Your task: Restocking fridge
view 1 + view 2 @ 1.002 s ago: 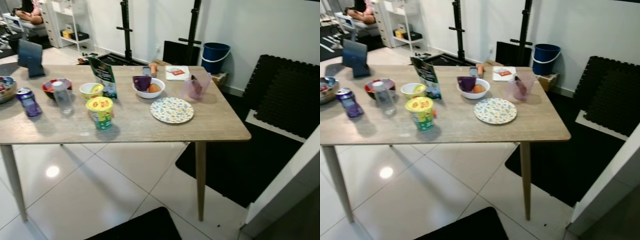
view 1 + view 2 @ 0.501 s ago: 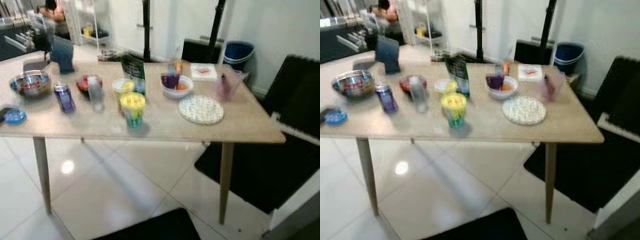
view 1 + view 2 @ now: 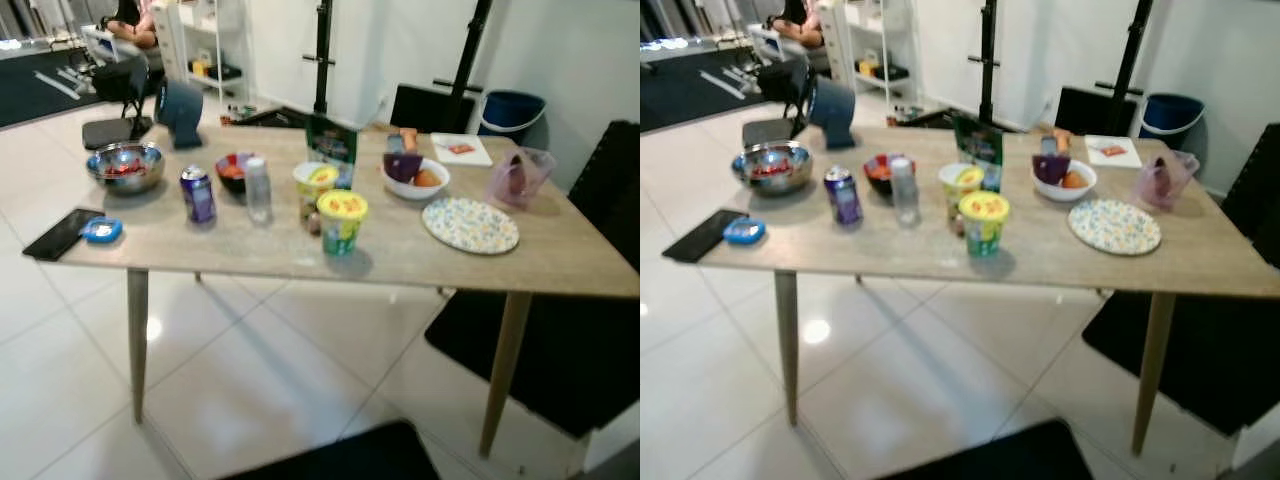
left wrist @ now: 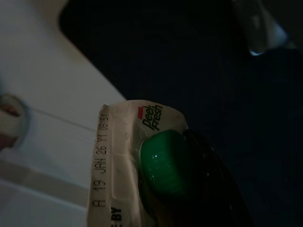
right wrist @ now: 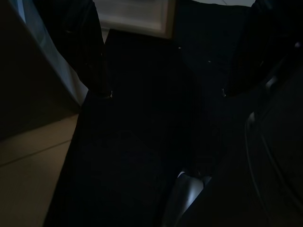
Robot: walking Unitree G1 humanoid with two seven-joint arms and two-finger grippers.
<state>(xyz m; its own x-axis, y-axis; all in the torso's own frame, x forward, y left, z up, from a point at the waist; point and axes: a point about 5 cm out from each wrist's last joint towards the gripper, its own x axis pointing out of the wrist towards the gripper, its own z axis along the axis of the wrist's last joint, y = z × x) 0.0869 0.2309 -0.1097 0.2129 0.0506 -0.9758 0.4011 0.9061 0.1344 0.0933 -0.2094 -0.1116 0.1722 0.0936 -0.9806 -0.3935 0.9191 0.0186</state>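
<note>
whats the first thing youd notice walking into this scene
A long light-wood table crowded with food: near its middle a yellow-lidded green cup, behind it a white bowl of fruit, and at the far left end a steel bowl. In the left wrist view, a white carton with a green cap sits between the left gripper's fingers.

A matt wood-grain counter (image 3: 420, 262) is seen at centre frame, a shiny metal bowl (image 3: 124, 166) at upper left, glossy floor tiles (image 3: 250, 390) below.
</note>
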